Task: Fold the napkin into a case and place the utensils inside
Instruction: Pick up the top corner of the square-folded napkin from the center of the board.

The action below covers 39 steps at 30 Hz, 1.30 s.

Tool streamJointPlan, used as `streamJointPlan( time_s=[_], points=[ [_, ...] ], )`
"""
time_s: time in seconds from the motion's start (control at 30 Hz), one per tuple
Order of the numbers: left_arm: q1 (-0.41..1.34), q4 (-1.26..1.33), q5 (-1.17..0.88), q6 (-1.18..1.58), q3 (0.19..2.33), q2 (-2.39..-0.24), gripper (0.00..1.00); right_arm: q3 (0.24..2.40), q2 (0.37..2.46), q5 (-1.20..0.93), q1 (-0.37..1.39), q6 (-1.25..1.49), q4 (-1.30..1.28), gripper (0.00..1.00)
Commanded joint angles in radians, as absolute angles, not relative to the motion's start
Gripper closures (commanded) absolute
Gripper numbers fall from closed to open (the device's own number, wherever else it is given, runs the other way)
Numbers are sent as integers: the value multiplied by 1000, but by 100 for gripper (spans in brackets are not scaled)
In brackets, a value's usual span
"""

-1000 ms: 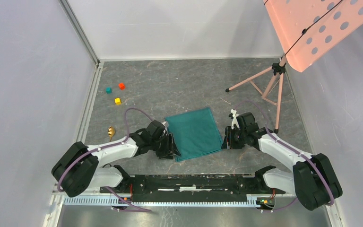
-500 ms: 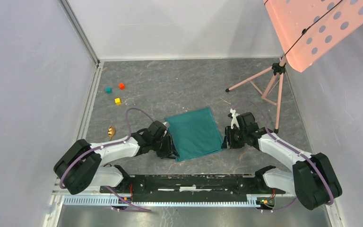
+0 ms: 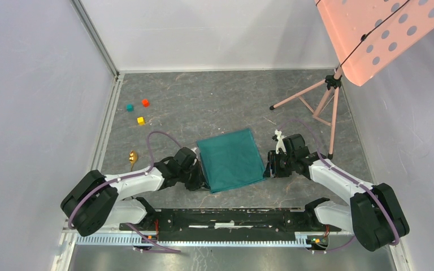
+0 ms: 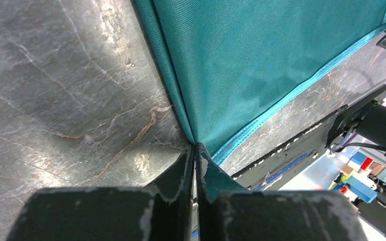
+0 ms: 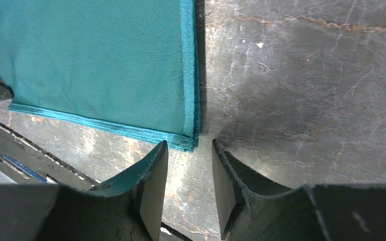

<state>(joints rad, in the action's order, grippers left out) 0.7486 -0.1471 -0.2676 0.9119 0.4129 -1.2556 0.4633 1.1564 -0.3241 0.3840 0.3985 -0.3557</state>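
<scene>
The teal-green napkin (image 3: 230,159) lies flat on the table as a squarish piece with doubled edges; no case is in view. My left gripper (image 3: 205,183) is shut on its near-left corner, and in the left wrist view the napkin (image 4: 271,60) runs up from the pinched left gripper (image 4: 195,149). My right gripper (image 3: 268,167) is open at the near-right corner. In the right wrist view the napkin (image 5: 95,60) ends just ahead of the open right gripper (image 5: 190,168), with nothing between the fingers. Of the utensils, a gold spoon (image 3: 133,157) lies just beyond the left arm.
Red (image 3: 145,103), teal (image 3: 129,107) and yellow (image 3: 140,120) cubes sit at the far left. A pink music stand (image 3: 373,31) hangs over the far right, its tripod legs (image 3: 311,99) on the table. White walls close in both sides.
My left gripper has closed onto the napkin's near-left corner, its arm shifting slightly. The right gripper's jaws have widened a little; the napkin lies as before.
</scene>
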Motion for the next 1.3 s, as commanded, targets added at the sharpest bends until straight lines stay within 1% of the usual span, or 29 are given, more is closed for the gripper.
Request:
streamJointPlan(
  time_s=[0.0,0.07,0.1,0.13,0.17,0.23,0.27,0.3,0.33,0.4,0.47,0.53,0.63,0.8,0.9,0.97,1.1,1.17,1.27],
  points=[
    [755,-135,-239,907,346,-1244,94,482,1138,-382,380,424,-320,56],
    [755,-128,-245,909,339,-1243,97,482,1135,-384,379,427,-318,57],
    [755,-126,-248,914,338,-1238,97,483,1136,-383,380,427,-320,57],
    [755,-126,-254,918,337,-1229,95,484,1138,-382,380,425,-321,57],
    [755,-128,-259,923,339,-1215,92,485,1139,-385,380,424,-321,57],
    [756,-141,-268,941,342,-1184,80,483,1140,-385,380,426,-319,57],
    [756,-151,-273,950,344,-1168,69,481,1141,-387,380,430,-314,57],
    [758,-161,-278,963,347,-1157,56,479,1143,-388,380,433,-311,57],
    [760,-164,-285,975,347,-1148,49,479,1145,-392,380,434,-308,58],
    [770,-162,-296,989,349,-1138,43,483,1144,-394,380,436,-308,60],
    [781,-162,-293,987,360,-1144,43,486,1140,-389,380,434,-308,64],
    [788,-163,-291,974,375,-1178,41,486,1142,-383,381,431,-307,65],
    [803,-162,-296,953,398,-1255,42,486,1155,-383,380,421,-310,64],
    [817,-165,-269,942,389,-1314,56,488,1152,-378,380,412,-319,65],
    [818,-165,-258,942,375,-1313,70,494,1155,-379,380,401,-331,64],
    [818,-175,-247,940,370,-1307,76,492,1151,-379,380,399,-332,64],
    [817,-176,-240,942,359,-1288,81,501,1139,-376,380,397,-346,64],
    [818,-173,-239,945,359,-1284,81,509,1135,-376,380,395,-354,61],
    [818,-164,-245,946,362,-1288,79,516,1127,-375,380,398,-358,60]
  ],
)
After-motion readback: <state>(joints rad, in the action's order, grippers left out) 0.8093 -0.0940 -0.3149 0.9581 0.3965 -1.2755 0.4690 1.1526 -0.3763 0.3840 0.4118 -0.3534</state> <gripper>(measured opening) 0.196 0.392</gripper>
